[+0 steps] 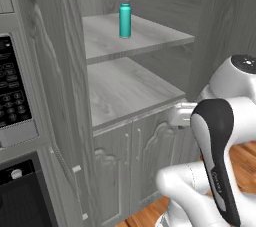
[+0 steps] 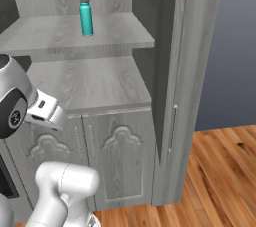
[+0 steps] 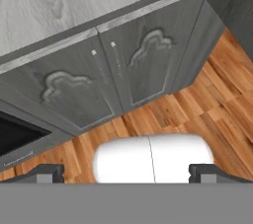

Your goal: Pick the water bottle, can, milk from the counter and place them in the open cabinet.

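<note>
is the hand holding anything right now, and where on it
Nothing is held: the hand is open and empty, fingertips wide apart. The water bottle stands on the cabinet shelf.

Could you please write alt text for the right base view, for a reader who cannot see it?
A slim teal water bottle stands upright on the upper shelf of the open cabinet, a tall grey wood-grain unit with its slab door swung open at right. The shelf below it is bare, above two low arched-panel doors, and the robot's white arm rises at lower left over wooden flooring.
</note>
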